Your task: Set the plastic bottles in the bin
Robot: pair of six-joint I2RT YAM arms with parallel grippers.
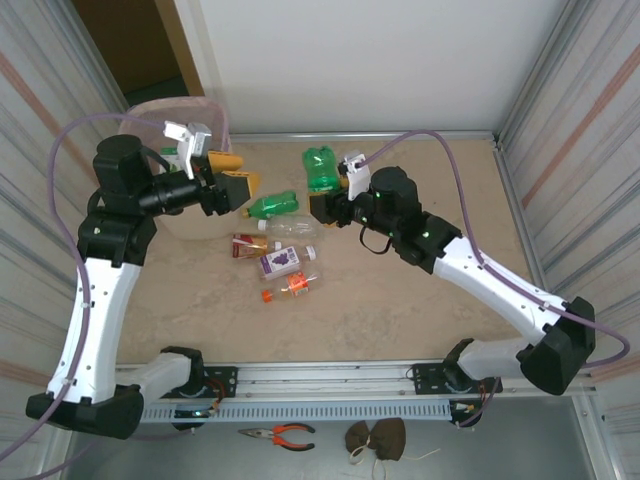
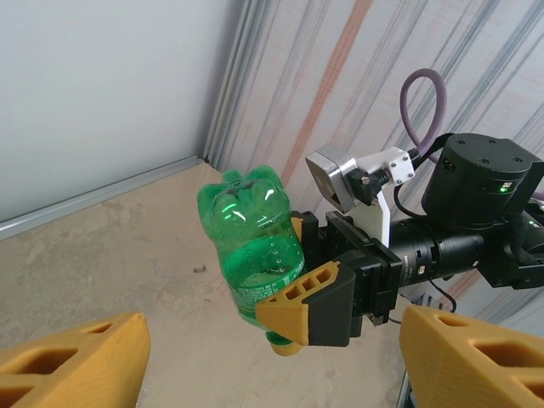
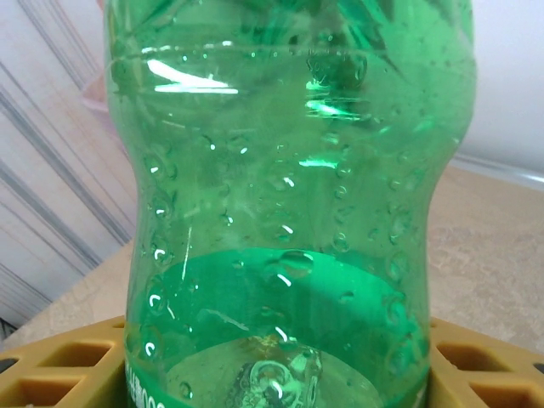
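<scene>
My right gripper (image 1: 335, 190) is shut on a green plastic bottle (image 1: 322, 168) and holds it above the back middle of the table. In the left wrist view this green bottle (image 2: 251, 242) hangs with its yellow cap down, pinched by the right gripper (image 2: 289, 272). The right wrist view shows the bottle (image 3: 289, 195) between the yellow fingers (image 3: 59, 365). My left gripper (image 1: 232, 173) is open with nothing in it, just to the right of the pale pink bin (image 1: 160, 103). Its fingers (image 2: 76, 361) stand wide apart. Several bottles lie between the arms, among them a green one (image 1: 272, 206) and a clear one (image 1: 290, 229).
More bottles on the table: a red-labelled one (image 1: 250, 245), a purple-labelled one (image 1: 280, 262) and an orange-capped one (image 1: 290, 288). Striped walls close in left and right, a white wall at the back. Pliers (image 1: 280, 433) and a brown pouch (image 1: 378, 437) lie below the base rail.
</scene>
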